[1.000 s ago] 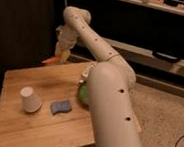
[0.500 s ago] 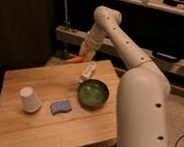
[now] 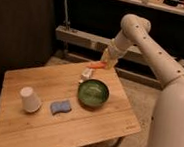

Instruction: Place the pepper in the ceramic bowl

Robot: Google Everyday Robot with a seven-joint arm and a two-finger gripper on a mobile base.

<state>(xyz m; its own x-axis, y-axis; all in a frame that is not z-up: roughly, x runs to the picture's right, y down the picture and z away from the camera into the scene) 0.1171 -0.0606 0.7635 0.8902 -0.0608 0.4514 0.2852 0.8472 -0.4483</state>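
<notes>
The pepper [image 3: 97, 65] is small and orange-red. It sticks out to the left from my gripper [image 3: 103, 64], which is shut on it and holds it in the air above the table's far edge. The green ceramic bowl [image 3: 93, 94] stands on the wooden table [image 3: 38, 127], just below and in front of the gripper. The bowl looks empty. My white arm reaches in from the right.
An upturned white paper cup [image 3: 30, 99] stands at the table's left, and a blue sponge [image 3: 60, 107] lies between it and the bowl. A small white object [image 3: 87, 73] sits just behind the bowl. A dark cabinet is at the left, and shelving is behind.
The arm has swung from the left to the right, carrying the pepper from over the table's far left to behind the bowl. The bowl, earlier hidden by the arm, now shows.
</notes>
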